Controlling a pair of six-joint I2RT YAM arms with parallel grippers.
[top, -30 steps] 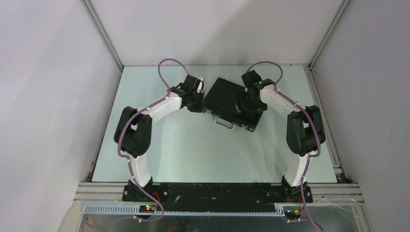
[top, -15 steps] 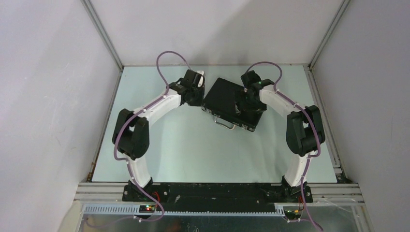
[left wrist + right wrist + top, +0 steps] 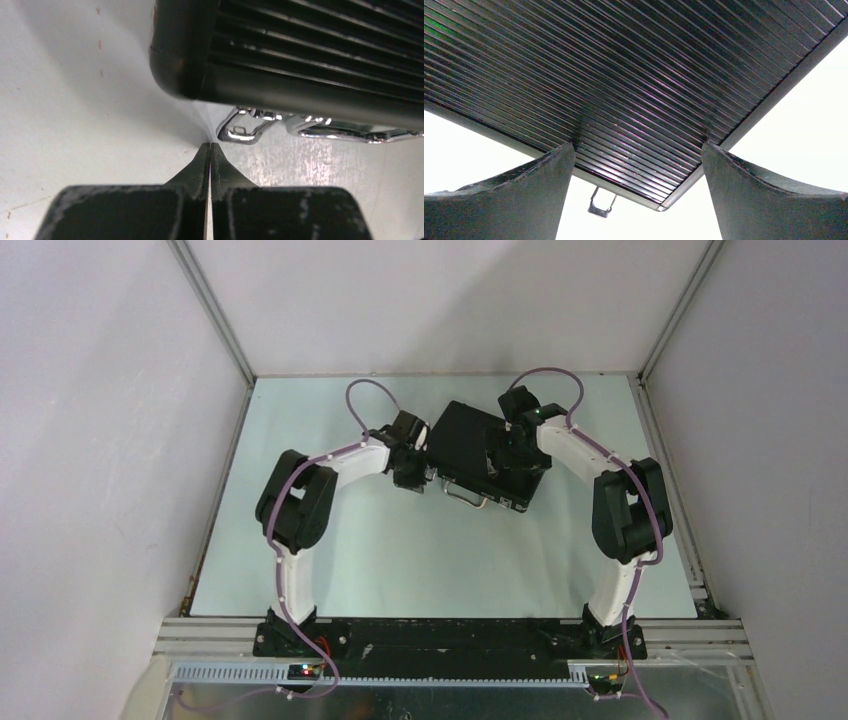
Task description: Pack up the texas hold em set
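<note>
In the upper middle of the top view sits the shut black ribbed briefcase (image 3: pixel 468 443). The left gripper (image 3: pixel 210 148) has just pinched shut, empty, near its shiny silver latch (image 3: pixel 244 131), likely to push it. The right gripper (image 3: pixel 636 146) hovers wide open, empty.

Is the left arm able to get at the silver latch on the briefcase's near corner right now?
Probably yes: the shut left pincer points at the latch from close by, and nothing shows between them.
</note>
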